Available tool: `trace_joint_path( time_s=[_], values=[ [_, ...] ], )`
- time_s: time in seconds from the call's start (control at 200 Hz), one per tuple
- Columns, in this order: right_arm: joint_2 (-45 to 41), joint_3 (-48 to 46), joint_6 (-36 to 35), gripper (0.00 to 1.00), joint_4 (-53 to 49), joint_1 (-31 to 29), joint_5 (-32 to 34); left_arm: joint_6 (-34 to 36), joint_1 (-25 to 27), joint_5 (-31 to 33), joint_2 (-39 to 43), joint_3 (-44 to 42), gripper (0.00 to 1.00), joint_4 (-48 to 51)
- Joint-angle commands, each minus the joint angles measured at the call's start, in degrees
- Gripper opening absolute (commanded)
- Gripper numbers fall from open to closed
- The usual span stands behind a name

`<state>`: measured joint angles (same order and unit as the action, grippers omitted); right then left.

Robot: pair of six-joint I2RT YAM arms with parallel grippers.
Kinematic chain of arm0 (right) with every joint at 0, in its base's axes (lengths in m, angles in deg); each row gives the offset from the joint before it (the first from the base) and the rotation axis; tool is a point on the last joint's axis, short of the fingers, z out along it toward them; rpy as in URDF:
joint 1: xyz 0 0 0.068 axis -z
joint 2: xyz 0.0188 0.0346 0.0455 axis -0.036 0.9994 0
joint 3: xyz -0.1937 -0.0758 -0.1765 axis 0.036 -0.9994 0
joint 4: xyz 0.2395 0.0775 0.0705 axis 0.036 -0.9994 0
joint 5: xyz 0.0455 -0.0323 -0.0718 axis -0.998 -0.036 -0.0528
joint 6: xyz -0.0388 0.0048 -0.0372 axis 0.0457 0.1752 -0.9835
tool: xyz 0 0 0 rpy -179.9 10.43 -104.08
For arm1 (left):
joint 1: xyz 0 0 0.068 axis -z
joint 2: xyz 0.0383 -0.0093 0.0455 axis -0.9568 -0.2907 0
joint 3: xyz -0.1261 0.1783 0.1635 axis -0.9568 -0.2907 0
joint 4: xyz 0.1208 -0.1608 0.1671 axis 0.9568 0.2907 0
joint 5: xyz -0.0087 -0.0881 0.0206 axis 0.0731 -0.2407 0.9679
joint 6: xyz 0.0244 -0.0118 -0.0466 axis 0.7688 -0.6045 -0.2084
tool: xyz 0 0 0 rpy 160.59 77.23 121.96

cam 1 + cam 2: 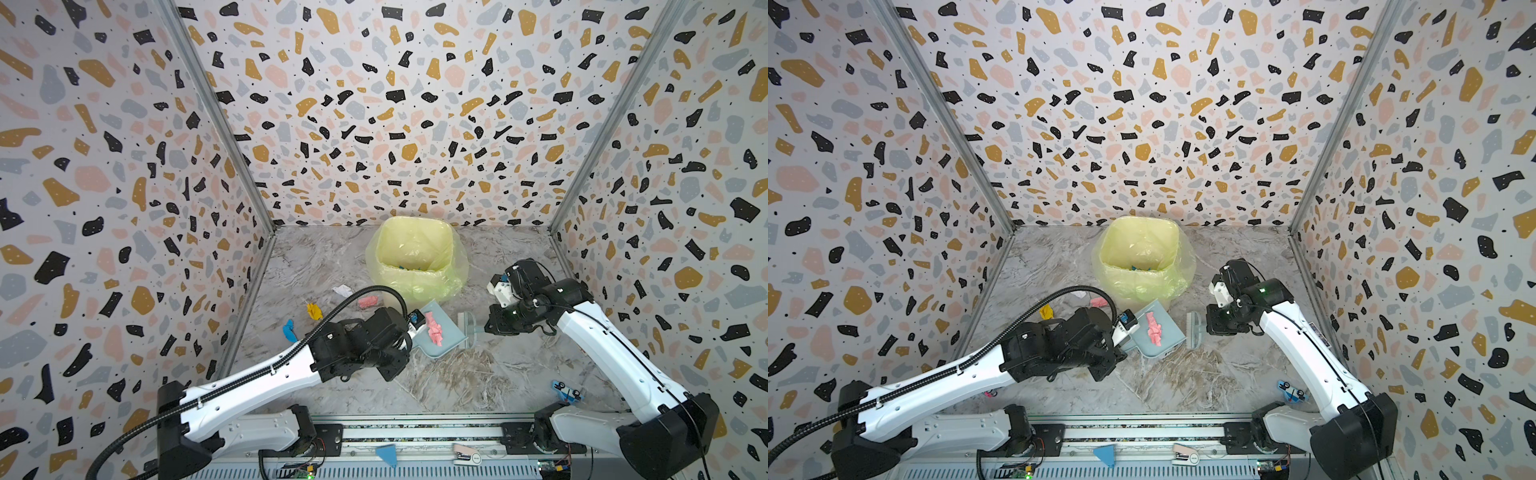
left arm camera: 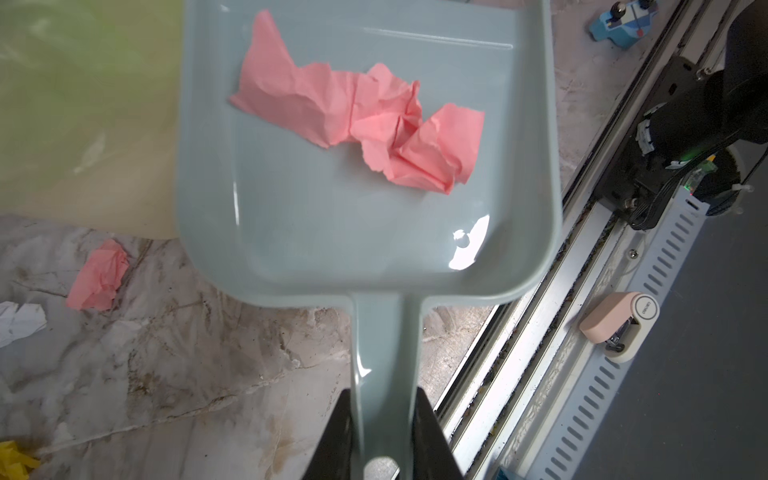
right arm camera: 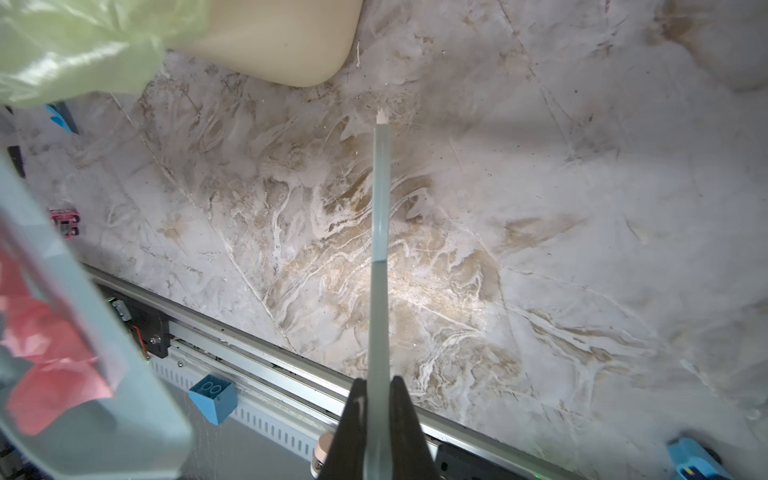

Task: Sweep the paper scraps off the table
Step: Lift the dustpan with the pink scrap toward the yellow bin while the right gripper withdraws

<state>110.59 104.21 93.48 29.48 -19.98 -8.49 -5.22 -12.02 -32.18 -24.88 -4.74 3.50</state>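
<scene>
Marble table (image 1: 457, 374), terrazzo walls (image 1: 374, 104); scraps (image 1: 368, 301) lie left of bin (image 1: 415, 249), one in dustpan (image 2: 332, 232) before it, clamped by left gripper (image 2: 382, 399); right gripper (image 3: 379, 384) clamps brush (image 3: 381, 199).

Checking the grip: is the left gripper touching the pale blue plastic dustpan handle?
Touching: left wrist view shows the left gripper clamping the dustpan handle from both sides.

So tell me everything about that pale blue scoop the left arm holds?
It's a pale grey-blue dustpan, glossy and plastic-looking: a flat tray with a raised rim and a straight handle with a hole at its end. The left gripper is shut on the handle. One crumpled pink paper scrap lies in it. It is beside the yellow-lined bin.
</scene>
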Motion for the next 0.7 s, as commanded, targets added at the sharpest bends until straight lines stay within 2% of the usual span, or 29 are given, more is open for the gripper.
trace_joint_path(
  time_s=[0.0, 0.195, 0.4, 0.546, 0.696],
  values=[
    [-2.69, -2.79, 0.06, 0.00, 3.29, 2.01, -5.39, -0.99, -0.26, 1.42, 2.29, 2.49, 0.15, 3.28],
    [-4.06, -5.22, 0.31, 0.00, 4.94, 4.19, -8.39, -1.56, -0.17, 4.37, 4.31, 6.02, 0.14, 7.49],
    [-4.83, -5.18, 0.36, 0.00, 5.25, 5.30, -10.20, -3.29, -0.83, 10.43, 3.95, 12.11, 0.11, 11.89],
    [-5.72, -5.88, 0.65, 0.00, 5.97, 5.78, -11.38, -1.89, -4.58, 11.35, 1.89, 17.45, 0.11, 14.94],
    [-6.92, -7.38, 1.01, 0.00, 6.84, 6.56, -12.83, 2.71, -11.81, 12.17, -0.79, 22.88, 0.10, 17.43]
  ],
)
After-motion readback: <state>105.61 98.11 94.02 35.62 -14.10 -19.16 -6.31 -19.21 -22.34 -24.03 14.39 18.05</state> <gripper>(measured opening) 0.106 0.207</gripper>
